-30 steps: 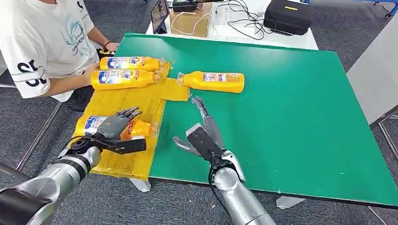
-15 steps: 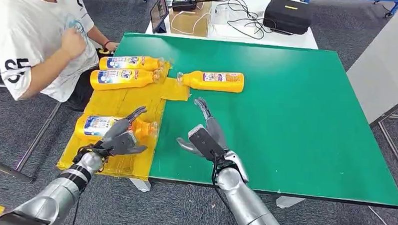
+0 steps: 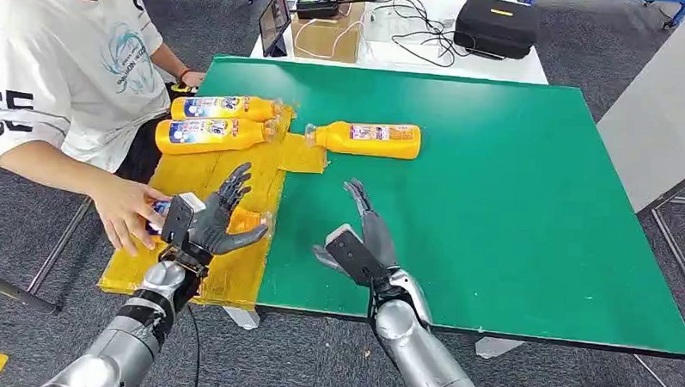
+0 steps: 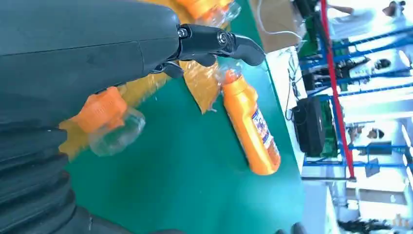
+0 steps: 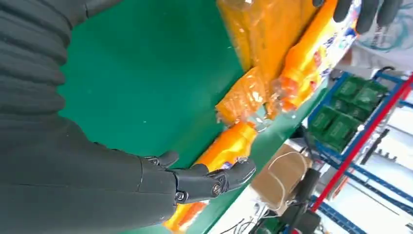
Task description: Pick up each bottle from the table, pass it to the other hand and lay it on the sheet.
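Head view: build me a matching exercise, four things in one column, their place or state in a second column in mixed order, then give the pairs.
Things:
1. lone bottle
2. left hand
3. right hand
4. person's hand

Places or states:
A. open above the bare green table, holding nothing
B. at the near bottle on the yellow sheet
C. lying on its side on the green table, cap toward the sheet
D. raised over the sheet with fingers spread, holding nothing

Pairs: 1-C, 2-D, 3-A, 4-B
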Controlling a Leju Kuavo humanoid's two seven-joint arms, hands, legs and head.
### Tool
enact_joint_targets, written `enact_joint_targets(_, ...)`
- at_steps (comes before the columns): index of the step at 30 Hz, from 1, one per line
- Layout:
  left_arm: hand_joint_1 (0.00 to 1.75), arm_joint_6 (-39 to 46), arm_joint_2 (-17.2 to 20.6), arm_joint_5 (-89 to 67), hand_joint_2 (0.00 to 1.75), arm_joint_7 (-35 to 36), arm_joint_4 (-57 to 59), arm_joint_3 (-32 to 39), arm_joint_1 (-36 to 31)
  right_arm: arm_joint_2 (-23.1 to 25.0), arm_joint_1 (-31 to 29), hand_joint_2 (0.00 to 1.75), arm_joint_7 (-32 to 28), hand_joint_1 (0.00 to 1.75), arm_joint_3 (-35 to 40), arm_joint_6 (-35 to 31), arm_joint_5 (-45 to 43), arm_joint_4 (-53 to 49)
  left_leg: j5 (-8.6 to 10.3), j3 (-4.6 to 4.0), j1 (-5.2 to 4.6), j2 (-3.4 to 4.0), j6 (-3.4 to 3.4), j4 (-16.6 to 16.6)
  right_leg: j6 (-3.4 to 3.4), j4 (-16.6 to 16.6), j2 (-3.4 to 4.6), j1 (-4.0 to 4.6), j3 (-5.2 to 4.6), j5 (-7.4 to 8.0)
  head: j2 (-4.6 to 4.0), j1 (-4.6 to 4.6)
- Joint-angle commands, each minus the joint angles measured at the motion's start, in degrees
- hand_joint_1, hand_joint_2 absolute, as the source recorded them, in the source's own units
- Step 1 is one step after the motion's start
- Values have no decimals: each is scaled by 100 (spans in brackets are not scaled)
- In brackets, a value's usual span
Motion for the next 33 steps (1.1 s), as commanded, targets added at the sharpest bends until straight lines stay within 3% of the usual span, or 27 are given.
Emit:
enact_joint_targets(1,0,118,-591,93,175,276,183,455,-142,-185,144,175,103,0,-162,-75,81,-223,-11,16,7,-10,-7,2,-9,-2,-14,8,24,-13,0,0)
enact_joint_targets(2,0,148,-604,81,175,303,178,423,-127,-197,171,175,107,0,-169,-77,93,-247,-8,12,6,-7,-5,0,-8,-3,-11,7,19,-9,2,-2)
enact_joint_targets(3,0,234,-624,50,175,365,161,381,-113,-198,210,0,143,0,-188,-116,135,-282,-12,20,9,-6,-7,1,-11,-3,-12,11,26,-13,0,-2)
enact_joint_targets(11,0,453,-756,143,175,528,133,258,-90,-210,422,0,149,0,-283,-156,148,-553,-20,27,14,-9,-9,7,-14,-2,-17,16,38,-20,2,-2)
enact_joint_targets(12,0,505,-759,151,175,546,166,257,-105,-202,436,175,146,0,-293,-145,131,-573,-17,22,12,-10,-7,6,-12,-2,-16,14,33,-18,2,-2)
enact_joint_targets(21,0,1240,-767,-146,175,356,231,46,-144,-105,575,175,-70,0,-510,-291,-154,-769,-14,17,11,-10,-9,5,-13,1,-17,13,24,-17,0,-2)
enact_joint_targets(33,0,1223,-779,-136,175,393,199,-71,-169,-105,686,175,-222,0,-590,-321,-425,-960,-14,15,10,-5,-8,6,-12,1,-11,11,21,-14,0,-2)
